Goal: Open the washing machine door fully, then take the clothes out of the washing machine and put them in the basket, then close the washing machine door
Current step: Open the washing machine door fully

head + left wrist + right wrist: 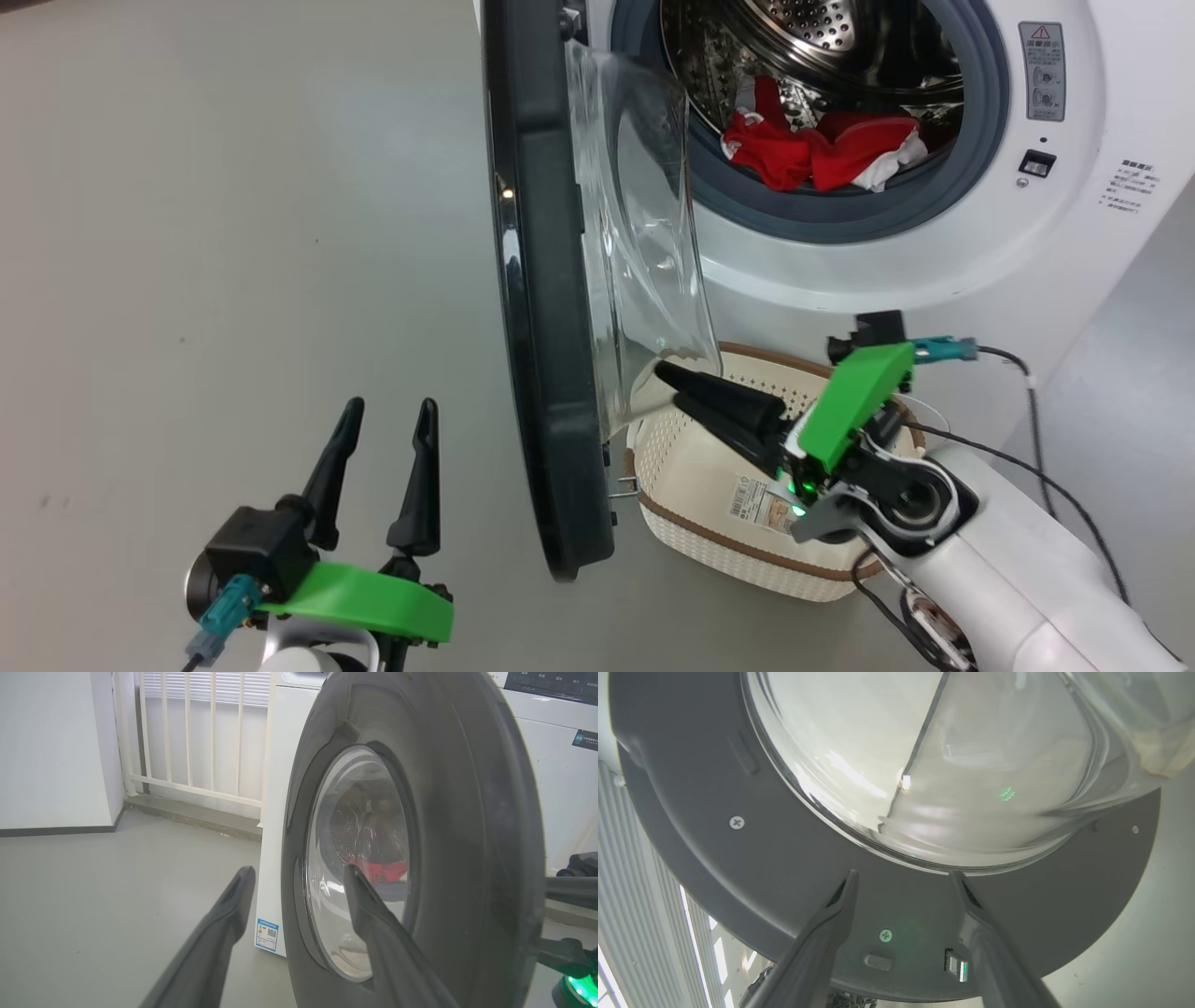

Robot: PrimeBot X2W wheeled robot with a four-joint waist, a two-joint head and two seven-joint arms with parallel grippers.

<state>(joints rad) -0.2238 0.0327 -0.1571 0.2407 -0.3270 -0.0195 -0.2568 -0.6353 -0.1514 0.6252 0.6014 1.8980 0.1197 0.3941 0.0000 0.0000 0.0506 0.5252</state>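
The washing machine (1074, 243) stands with its door (541, 327) swung out, edge-on to me, the glass bowl (644, 233) bulging to the right. Red and white clothes (812, 149) lie at the front of the steel drum and show through the glass (378, 870). The basket (695, 467) sits on the floor under the door, holding nothing I can see. My right gripper (667, 383) hangs over the basket, open and holding nothing, its tips close to the door's inner face (761, 882). Left of the door, my left gripper (390, 406) is open and holds nothing.
Grey floor spreads left of the door. A white railing (196, 742) and a wall stand behind the machine's side (273, 812). Black cables (1036, 420) trail from my right wrist beside the machine front. A metal latch (624, 485) sticks out of the door rim near the basket.
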